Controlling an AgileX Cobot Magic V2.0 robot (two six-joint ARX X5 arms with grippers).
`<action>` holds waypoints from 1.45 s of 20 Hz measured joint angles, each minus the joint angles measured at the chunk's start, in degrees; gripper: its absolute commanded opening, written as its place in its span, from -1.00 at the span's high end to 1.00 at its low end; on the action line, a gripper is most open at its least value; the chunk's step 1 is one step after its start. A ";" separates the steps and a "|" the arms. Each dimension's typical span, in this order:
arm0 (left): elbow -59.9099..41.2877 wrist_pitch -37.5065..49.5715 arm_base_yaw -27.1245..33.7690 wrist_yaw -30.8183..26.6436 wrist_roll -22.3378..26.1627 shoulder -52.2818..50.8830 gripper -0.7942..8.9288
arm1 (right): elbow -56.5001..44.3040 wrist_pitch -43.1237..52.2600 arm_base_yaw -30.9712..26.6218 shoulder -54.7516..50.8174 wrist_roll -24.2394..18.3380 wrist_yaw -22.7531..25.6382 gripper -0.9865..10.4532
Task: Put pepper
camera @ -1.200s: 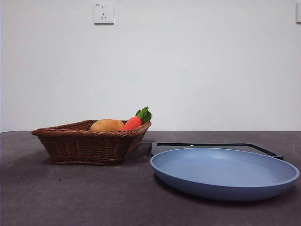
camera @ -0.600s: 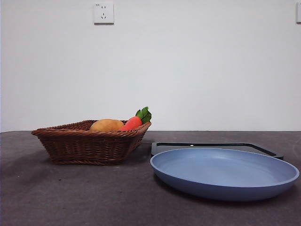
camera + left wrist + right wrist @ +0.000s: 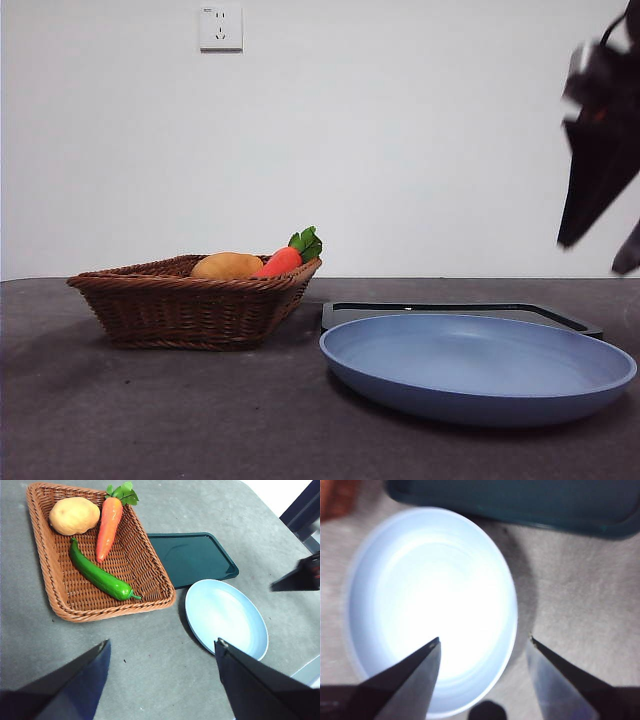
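grey table (image 3: 150, 650): pepper (image 3: 99, 575) in basket (image 3: 55, 600), right hand (image 3: 482, 642) open above plate (image 3: 380, 570).

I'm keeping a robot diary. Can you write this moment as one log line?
pepper: in basket, untouched | right claw: open, above plate | left claw: open, waiting

Lighting: even, soft, bright. Glare: white bloom across plate (image 3: 430, 605) in right wrist view, which is blurred. Front view: sharp; dark end effector (image 3: 600, 160) motion-blurred. Shadows: faint.
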 measured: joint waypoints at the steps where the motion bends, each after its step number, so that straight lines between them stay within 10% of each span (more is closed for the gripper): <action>1: 0.00 0.00 0.00 0.00 0.00 0.00 0.09 | 0.00 0.81 0.39 2.12 0.00 1.11 0.33; 20: 0.04 0.07 -0.02 -0.87 -0.79 1.25 0.09 | 0.33 5.51 3.89 12.76 1.05 3.98 0.82; 29: 11.78 6.38 -12.28 -15.26 -6.99 21.07 0.09 | 0.33 1.46 2.71 -6.73 1.75 5.16 0.82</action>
